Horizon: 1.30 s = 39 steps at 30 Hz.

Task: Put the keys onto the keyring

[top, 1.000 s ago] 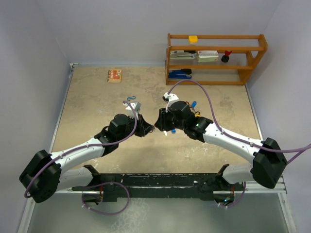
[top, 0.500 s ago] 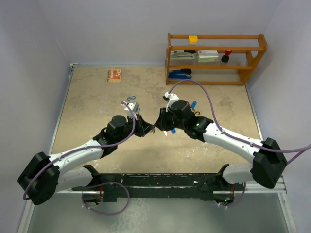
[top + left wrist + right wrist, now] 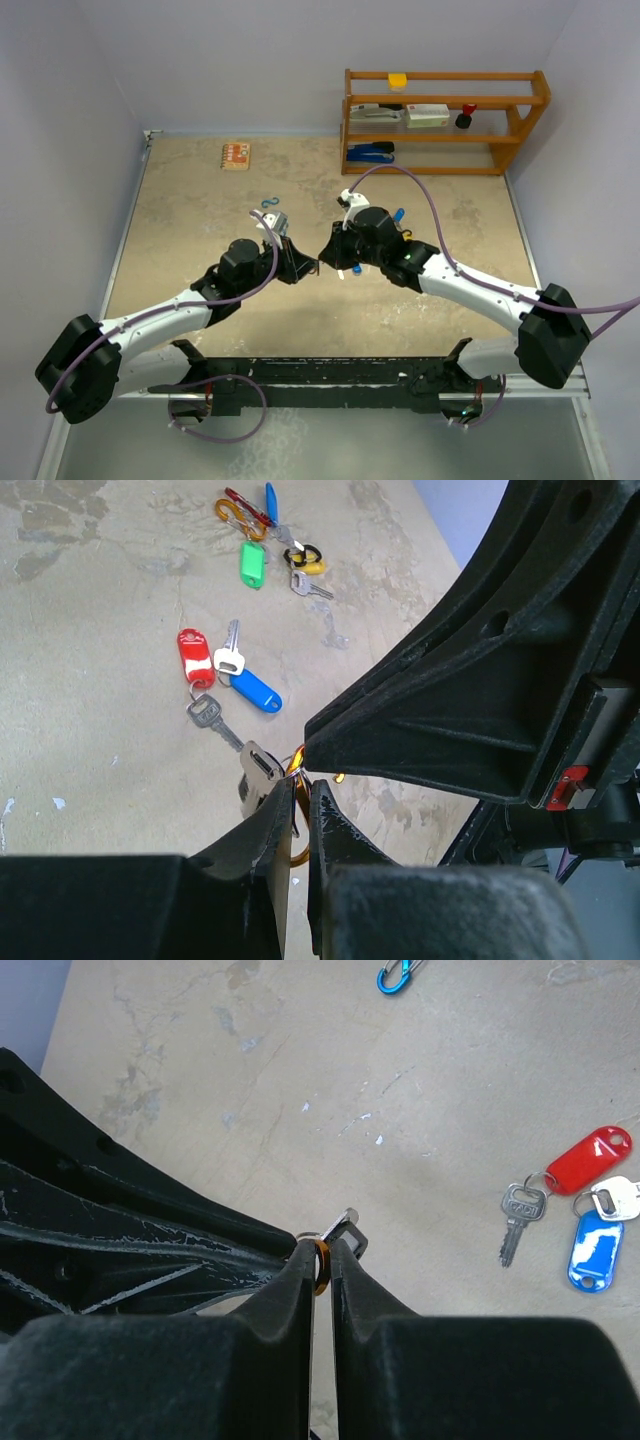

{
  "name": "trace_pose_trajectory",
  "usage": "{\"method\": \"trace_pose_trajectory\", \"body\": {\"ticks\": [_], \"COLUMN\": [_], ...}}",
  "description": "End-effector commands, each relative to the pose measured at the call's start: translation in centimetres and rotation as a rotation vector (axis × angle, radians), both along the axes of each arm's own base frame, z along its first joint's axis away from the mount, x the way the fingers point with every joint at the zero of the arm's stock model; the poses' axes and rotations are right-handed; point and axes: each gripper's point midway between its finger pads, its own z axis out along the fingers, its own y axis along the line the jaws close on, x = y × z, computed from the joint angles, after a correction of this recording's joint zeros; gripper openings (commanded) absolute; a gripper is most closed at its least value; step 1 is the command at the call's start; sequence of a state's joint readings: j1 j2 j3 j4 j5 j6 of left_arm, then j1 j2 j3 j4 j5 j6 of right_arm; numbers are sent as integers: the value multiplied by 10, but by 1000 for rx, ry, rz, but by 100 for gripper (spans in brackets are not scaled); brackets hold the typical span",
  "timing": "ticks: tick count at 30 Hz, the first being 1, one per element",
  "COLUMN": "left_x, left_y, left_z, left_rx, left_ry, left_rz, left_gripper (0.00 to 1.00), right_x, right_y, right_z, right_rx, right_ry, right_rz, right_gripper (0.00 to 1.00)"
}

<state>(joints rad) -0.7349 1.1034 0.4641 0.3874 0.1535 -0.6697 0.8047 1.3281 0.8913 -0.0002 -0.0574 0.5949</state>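
Both grippers meet at the table's middle in the top view. My left gripper (image 3: 306,266) (image 3: 295,798) is shut on an orange keyring (image 3: 293,778). My right gripper (image 3: 327,261) (image 3: 320,1258) is shut on the same orange keyring (image 3: 321,1266) from the other side. A silver key hangs at the ring, just past the fingertips. Loose keys lie on the table: a red tag (image 3: 192,651) (image 3: 591,1159), a blue tag (image 3: 257,691) (image 3: 594,1250), a white-headed key (image 3: 229,657) (image 3: 615,1196) and a plain silver key (image 3: 211,716) (image 3: 519,1213).
Further off lie a green tag (image 3: 251,564), a yellow-and-black key (image 3: 306,559) and coloured clips (image 3: 243,505). A blue clip (image 3: 395,975) (image 3: 267,204) lies behind the left arm. A wooden shelf (image 3: 440,120) stands at the back right, and a small orange notebook (image 3: 235,155) at the back left.
The left arm has shifted slightly, its elbow a little lower and to the left. The right gripper has just closed, while the left stays shut at the same spot.
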Motion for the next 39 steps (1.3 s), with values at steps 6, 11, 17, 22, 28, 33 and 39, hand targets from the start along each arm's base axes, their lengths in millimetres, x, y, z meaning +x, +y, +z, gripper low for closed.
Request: {"method": "trace_pose_trajectory", "body": {"ticks": [6,11,17,22,28,33,39], "left_x": [3,8,16,27,36,37,37], "left_y": [-6,-2,8,33,69,68,63], "left_z": [19,19,19,23,17,7,-2], "left_rx": [-58,-58,-50,-46,-14,11,11], "left_ry": [-55,-55,-57,-61,-27,-2,21], "left_rz": [-3,33,110,269,468,468,452], "left_gripper": [19,37,43,43,44,44,43], "right_x": [2,2,2,6,25,50,61], "right_y": [-4,-5,-6,-10,-31,-59,-81], "right_z": [7,6,4,2,0,-1,13], "right_rx": [28,24,21,-2,-94,-218,-295], "right_ry": [-25,-26,-25,-38,-105,-180,-274], "right_rz": [-11,-12,-12,-30,-108,-201,-257], "right_gripper": [0,0,0,0,0,0,0]}}
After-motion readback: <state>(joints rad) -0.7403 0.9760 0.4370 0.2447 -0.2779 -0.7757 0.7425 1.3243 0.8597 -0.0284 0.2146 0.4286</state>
